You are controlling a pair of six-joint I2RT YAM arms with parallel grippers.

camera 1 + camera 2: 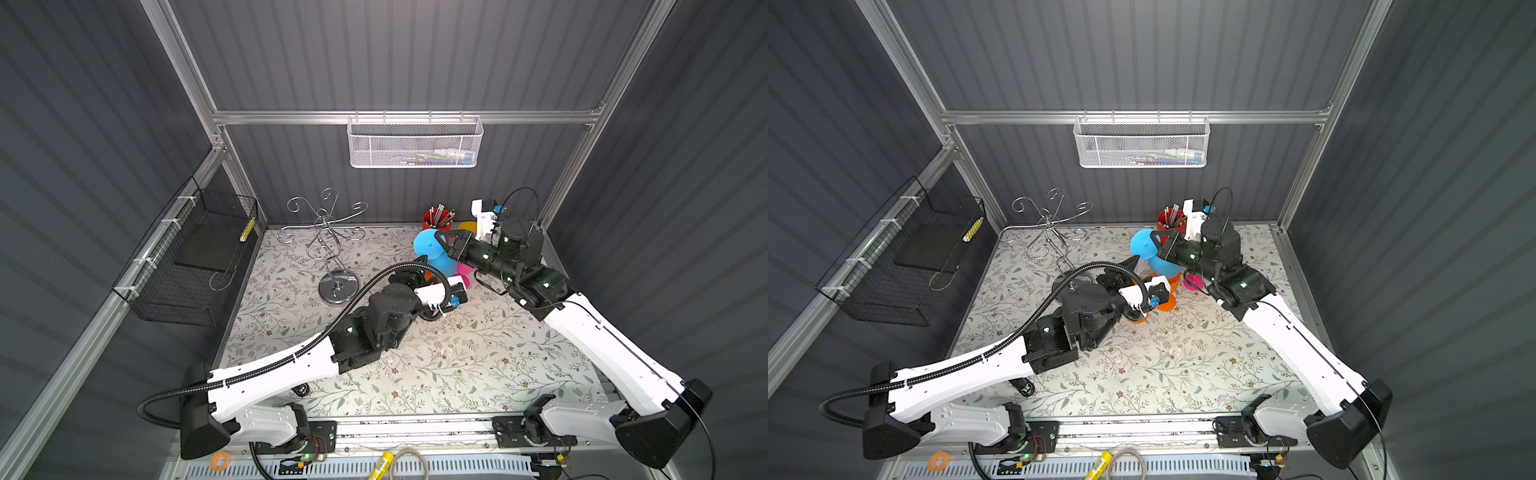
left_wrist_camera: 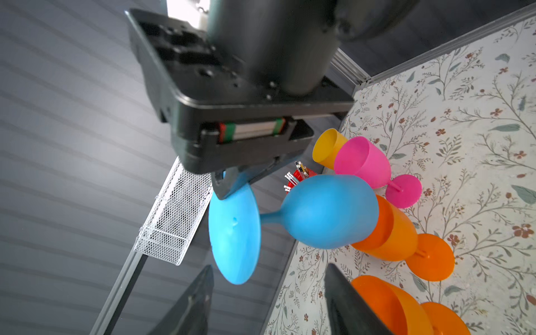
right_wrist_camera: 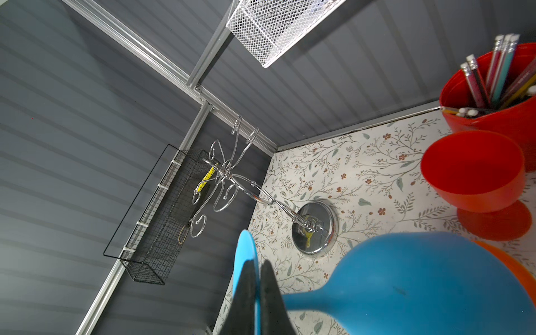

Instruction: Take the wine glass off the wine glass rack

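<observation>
Floral tabletop [image 1: 478, 365] | right gripper [image 3: 256, 266] pinches wine glass [image 2: 327, 211] foot | rack [image 1: 338, 287] apart

Grey ribbed walls [image 1: 415, 54]; aluminium frame [image 1: 291, 117]; floral tabletop [image 1: 457, 365]; white mesh basket [image 1: 415, 143] hung on frame.

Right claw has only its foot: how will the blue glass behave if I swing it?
The blue glass looks like matte, opaque plastic: probably light, not brittle. The right claw pinches only the thin foot's edge, so it may pivot. With that round bowl, it would likely roll if released sideways.
</observation>
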